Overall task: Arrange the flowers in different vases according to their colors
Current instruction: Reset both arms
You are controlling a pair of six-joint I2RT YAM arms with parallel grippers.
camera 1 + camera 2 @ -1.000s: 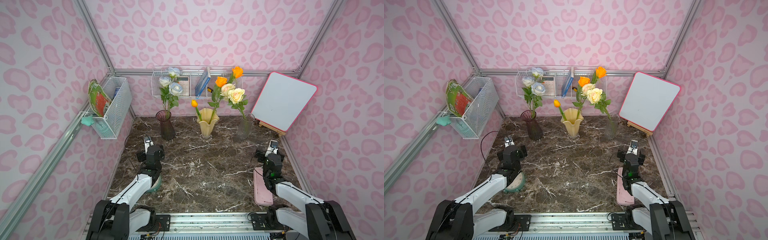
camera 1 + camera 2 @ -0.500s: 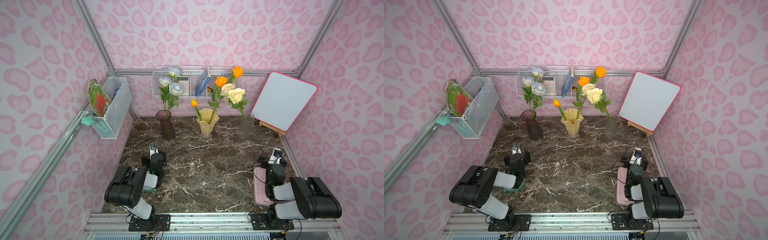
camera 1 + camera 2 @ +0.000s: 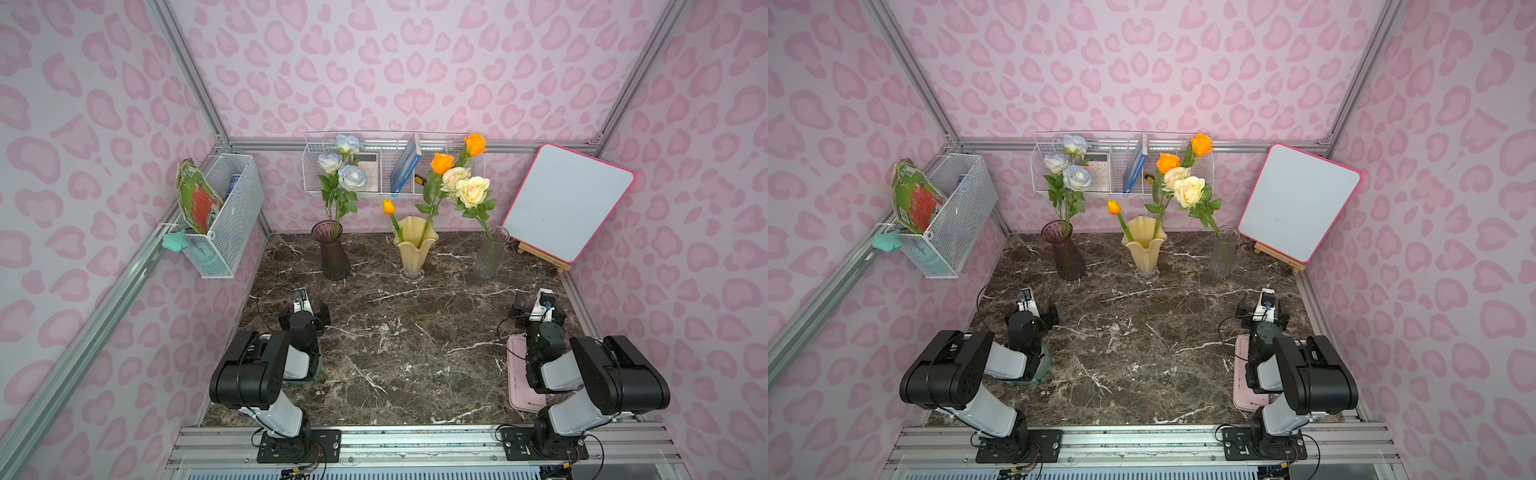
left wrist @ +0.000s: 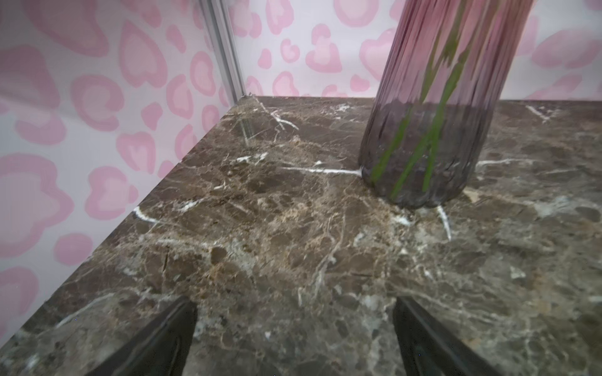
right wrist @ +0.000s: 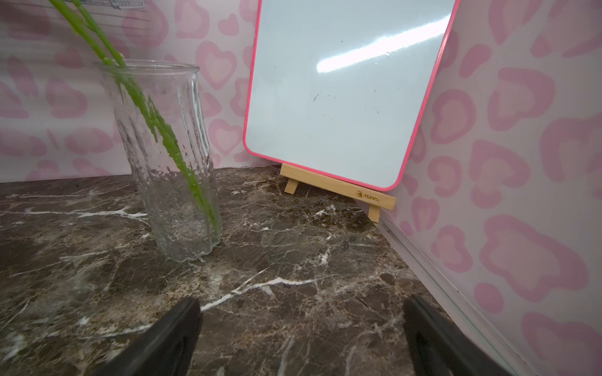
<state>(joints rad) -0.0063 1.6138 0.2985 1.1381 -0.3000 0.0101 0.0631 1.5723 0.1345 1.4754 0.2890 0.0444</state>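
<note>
Three vases stand in a row at the back of the marble table. The purple vase (image 3: 334, 253) (image 4: 430, 123) holds the white-bluish roses (image 3: 351, 176). The yellow vase (image 3: 414, 245) holds a small orange tulip (image 3: 388, 206) and an orange rose (image 3: 441, 163). A second orange rose (image 3: 475, 143) rises behind it. The clear vase (image 3: 490, 251) (image 5: 169, 169) holds cream-yellow roses (image 3: 471, 191). My left gripper (image 3: 307, 307) (image 4: 294, 306) is open and empty, in front of the purple vase. My right gripper (image 3: 538, 309) (image 5: 301, 304) is open and empty, in front of the clear vase.
A white wire basket (image 3: 224, 212) hangs on the left wall and another (image 3: 395, 166), with a calculator and a blue book, on the back wall. A pink-framed whiteboard (image 3: 569, 201) leans on a wooden easel at the back right. A pink tray (image 3: 521, 374) lies under the right arm.
Both arms have folded back toward the front rail, elbows raised, with the grippers staying low and open. The flowers and vases have not moved.
</note>
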